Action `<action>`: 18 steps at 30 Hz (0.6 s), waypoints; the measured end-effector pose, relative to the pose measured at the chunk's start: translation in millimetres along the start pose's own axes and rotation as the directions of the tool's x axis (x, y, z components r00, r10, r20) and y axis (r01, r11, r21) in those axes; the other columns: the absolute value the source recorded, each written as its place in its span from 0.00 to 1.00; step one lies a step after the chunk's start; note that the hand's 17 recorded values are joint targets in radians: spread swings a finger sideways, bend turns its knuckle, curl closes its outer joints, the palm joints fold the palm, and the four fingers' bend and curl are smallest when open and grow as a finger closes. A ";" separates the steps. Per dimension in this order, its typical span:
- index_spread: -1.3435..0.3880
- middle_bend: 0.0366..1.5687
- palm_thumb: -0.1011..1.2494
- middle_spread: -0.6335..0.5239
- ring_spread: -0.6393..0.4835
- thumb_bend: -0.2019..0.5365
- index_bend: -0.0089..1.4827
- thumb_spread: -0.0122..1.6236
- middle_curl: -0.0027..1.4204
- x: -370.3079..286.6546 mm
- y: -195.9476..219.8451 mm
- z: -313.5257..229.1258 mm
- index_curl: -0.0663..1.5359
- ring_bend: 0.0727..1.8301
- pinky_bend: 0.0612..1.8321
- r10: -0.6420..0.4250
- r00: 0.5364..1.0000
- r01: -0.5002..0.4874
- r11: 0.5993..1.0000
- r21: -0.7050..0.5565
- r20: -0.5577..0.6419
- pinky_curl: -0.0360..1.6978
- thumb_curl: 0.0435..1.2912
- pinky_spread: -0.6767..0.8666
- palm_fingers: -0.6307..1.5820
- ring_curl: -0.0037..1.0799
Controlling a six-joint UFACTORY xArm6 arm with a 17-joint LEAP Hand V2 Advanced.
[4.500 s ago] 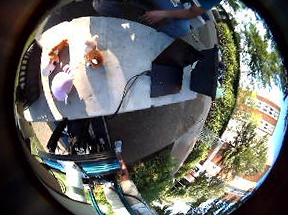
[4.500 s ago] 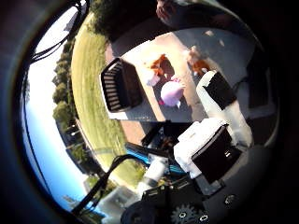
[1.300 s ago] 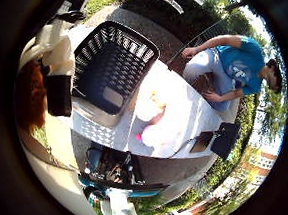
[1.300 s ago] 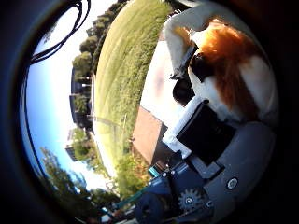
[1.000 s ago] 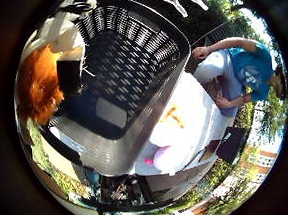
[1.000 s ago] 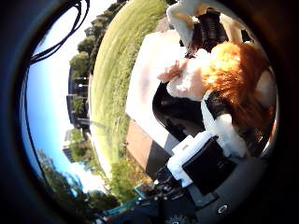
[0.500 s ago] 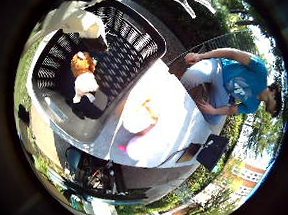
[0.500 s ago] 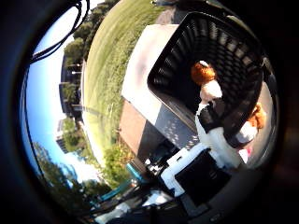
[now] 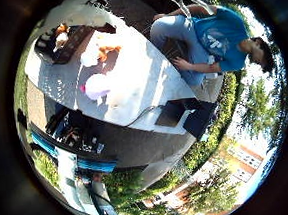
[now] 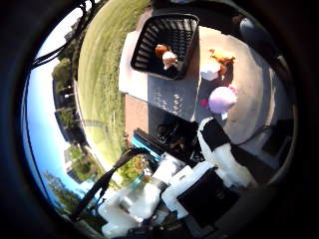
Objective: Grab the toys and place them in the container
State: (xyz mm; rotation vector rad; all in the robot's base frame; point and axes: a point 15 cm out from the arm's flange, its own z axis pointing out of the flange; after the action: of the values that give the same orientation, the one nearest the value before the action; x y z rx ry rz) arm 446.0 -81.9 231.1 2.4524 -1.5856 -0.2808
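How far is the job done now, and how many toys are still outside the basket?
One orange and white plush toy already lies in the black basket. The hand holds nothing. Two toys remain on the white table: a white and orange plush toy and a pink plush toy, both beside the basket.

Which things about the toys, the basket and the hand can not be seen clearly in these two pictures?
- Orange and white toy in the black basket: too small in both palm views to tell its kind or how it lies.
- Orange and white toy and pink toy on the table: small, shapes unclear.
- Hand: thumb side view shows only part; the edge cuts off the rest, so its pose is unknown.
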 end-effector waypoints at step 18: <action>0.60 0.08 0.59 0.65 0.83 0.24 0.12 0.70 0.20 24.1 -38.2 256.8 0.21 0.19 0.34 0.025 0.993 -0.013 0.994 -0.105 0.113 0.18 0.33 0.74 0.28 0.28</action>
State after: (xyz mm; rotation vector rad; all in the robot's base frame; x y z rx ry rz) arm 419.9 -106.6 -27.1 2.3795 -1.5954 -0.4958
